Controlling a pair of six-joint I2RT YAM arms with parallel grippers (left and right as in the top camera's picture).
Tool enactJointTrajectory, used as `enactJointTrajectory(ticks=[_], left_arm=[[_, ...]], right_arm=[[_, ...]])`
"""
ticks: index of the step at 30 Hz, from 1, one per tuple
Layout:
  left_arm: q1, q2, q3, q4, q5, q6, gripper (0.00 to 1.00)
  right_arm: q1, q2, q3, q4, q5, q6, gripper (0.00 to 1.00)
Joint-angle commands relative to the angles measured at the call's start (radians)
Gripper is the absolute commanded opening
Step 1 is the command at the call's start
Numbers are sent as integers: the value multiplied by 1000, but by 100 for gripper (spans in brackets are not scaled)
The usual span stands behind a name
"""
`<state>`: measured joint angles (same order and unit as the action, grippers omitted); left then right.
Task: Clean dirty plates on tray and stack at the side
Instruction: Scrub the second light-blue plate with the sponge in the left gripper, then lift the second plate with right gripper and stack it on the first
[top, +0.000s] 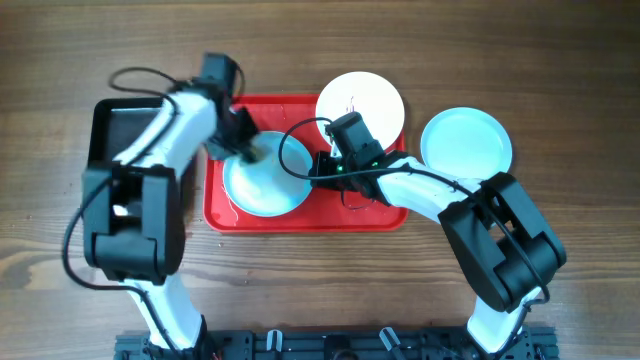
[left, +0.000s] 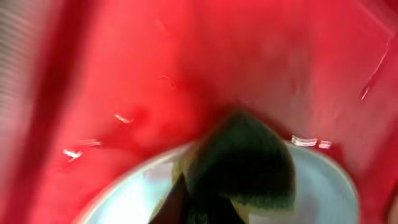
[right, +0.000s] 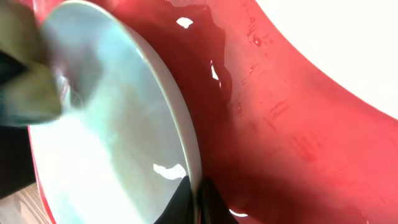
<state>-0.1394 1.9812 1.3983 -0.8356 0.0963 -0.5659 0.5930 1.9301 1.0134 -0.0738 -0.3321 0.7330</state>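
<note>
Glossy red plastic tray (top: 216, 208); smooth, glossy pale blue plate (top: 268, 185); matt wood-grain counter (top: 320, 290); rough, fibrous scrub pad (left: 242, 162).

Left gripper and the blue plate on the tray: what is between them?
A dark green sponge, held in the left gripper and resting on the blue plate. The left wrist view shows it best.

Pale blue plate (top: 268, 186) on red tray (top: 300, 222): left gripper (top: 243, 150) presses a dark sponge (top: 256, 156) on it, right gripper (top: 322, 168) at its right rim. White plate (top: 372, 98) (overlapping the tray's corner) and second blue plate (top: 465, 143) lie rightward.
</note>
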Motion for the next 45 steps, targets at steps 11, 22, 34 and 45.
enactJointTrajectory(ticks=[11,22,34,45], left_arm=[[58,-4,333,-314,-7,126,4],[50,-4,333,-314,-7,125,4],[33,-4,333,-311,-7,124,4],[33,-4,333,-306,-8,117,4]], right_arm=[[24,-146,154,-454,256,-222,4],[227,-408,155,-579,972,-292,4],[448,-409,155,-428,1606,-618,4],[522,-409,155,-31,1793,-1108,4]])
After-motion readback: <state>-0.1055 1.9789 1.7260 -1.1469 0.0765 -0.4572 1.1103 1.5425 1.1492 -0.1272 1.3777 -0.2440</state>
